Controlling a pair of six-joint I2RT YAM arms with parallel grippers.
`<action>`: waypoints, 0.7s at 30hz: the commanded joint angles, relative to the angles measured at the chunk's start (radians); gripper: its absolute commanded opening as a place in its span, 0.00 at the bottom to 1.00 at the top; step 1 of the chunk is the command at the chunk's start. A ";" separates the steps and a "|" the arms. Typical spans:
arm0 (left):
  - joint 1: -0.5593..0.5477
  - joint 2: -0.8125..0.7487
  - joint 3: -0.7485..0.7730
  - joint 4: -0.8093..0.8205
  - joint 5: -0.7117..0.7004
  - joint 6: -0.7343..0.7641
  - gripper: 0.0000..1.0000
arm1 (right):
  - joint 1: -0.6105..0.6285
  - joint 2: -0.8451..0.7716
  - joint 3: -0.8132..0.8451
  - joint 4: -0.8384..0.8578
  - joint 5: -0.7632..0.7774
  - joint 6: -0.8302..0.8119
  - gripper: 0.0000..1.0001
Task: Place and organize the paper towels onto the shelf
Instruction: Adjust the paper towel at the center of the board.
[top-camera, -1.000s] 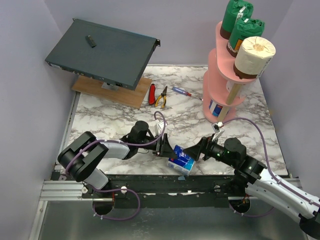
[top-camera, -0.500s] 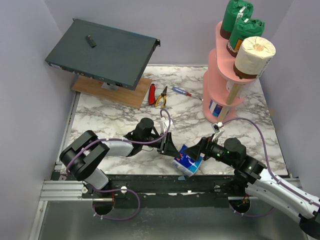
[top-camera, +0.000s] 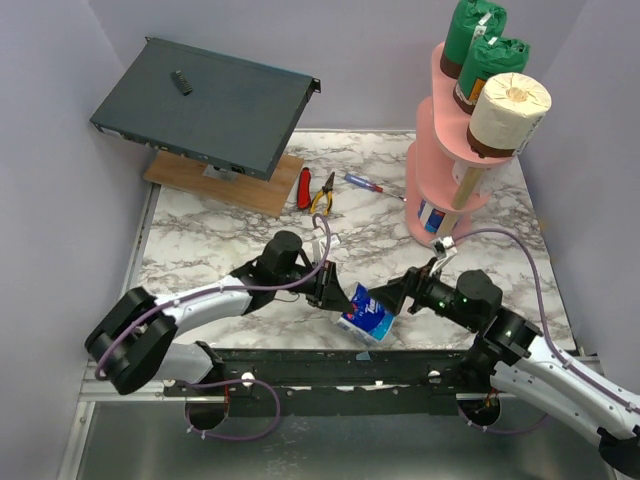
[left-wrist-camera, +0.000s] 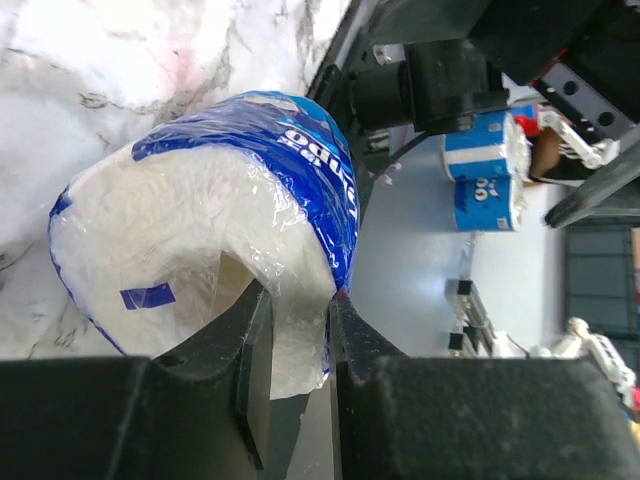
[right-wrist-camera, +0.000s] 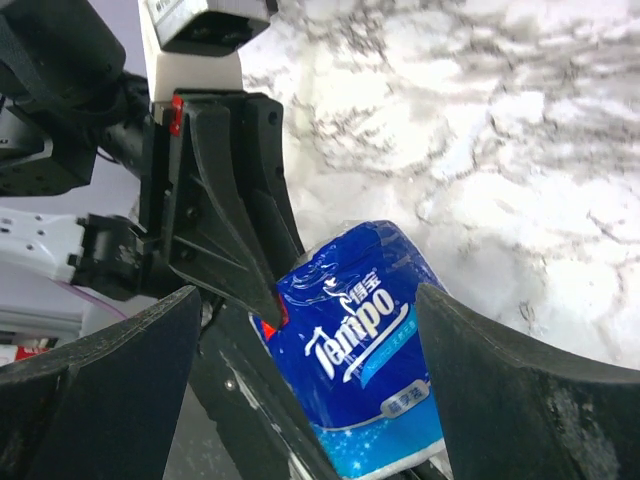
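Blue-wrapped roll sits at the near edge of the desk. The left gripper is pinched on its wrapper, and the right gripper is spread wide either side, gripping nothing. So this one's not shelved yet. Farther back, the shelf already has green rolls and a white one up top. Lower tiers are mostly hidden.

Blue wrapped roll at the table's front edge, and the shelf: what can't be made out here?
- Blue roll, top view: the left pincer and right pincer cover its ends; whether it touches the table is unclear.
- Blue roll, right wrist view: the frame's bottom edge cuts off its lower end.
- Shelf, top view: its upper boards and rolls hide most of the lower tiers.
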 joint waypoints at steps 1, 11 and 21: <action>-0.003 -0.154 0.109 -0.307 -0.170 0.173 0.13 | 0.005 -0.004 0.090 -0.043 0.055 -0.076 0.91; -0.046 -0.247 0.363 -0.861 -0.727 0.367 0.12 | 0.005 -0.022 0.093 -0.091 0.104 -0.119 0.91; -0.158 0.019 0.621 -1.040 -1.105 0.432 0.12 | 0.005 0.016 0.082 -0.165 0.231 -0.013 0.90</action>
